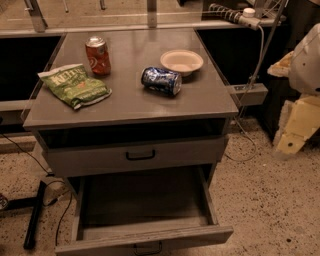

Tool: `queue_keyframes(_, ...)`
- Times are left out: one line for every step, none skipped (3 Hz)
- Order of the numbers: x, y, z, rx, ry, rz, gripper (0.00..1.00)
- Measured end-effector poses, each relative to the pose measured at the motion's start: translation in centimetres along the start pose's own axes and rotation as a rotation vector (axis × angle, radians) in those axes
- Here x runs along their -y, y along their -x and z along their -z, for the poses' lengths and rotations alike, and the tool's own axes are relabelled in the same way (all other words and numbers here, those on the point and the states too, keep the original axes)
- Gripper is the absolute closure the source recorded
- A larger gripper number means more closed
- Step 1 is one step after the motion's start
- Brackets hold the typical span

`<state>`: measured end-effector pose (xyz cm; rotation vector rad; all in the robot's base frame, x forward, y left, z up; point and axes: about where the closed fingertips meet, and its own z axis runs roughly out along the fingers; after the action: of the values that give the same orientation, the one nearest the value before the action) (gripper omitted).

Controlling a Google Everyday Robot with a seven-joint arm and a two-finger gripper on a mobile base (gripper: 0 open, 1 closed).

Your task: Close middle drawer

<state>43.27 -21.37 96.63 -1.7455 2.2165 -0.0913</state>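
The middle drawer of the grey cabinet is pulled far out toward me. Its boxy inside looks empty, and its black bar handle sits at the bottom edge of the view. Above it is the top drawer with the same handle, and a dark gap shows between its front and the cabinet top. The lowest drawer is out of view. My gripper, a cream-coloured piece at the end of the arm, hangs at the far right. It is higher than the top drawer and well clear of the cabinet.
The cabinet top holds a red can, a green chip bag, a blue can lying on its side and a pale bowl. Cables and a black bar lie on the speckled floor to the left. A power strip and a cord are at the back right.
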Motion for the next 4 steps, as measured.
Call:
queue_keyframes(-2.0, -0.5, -2.0, 0.035, 0.018, 0.026, 0.0)
queue_keyframes(-4.8, -1.0, -4.8, 0.094, 0.036, 0.063, 0.0)
queue_keyframes(-7.9, -1.9, -8.6, 0.169, 0.052, 0.094, 0.0)
queue_keyframes(-10.8, -2.8, -12.2, 0.217, 0.068, 0.105, 0.18)
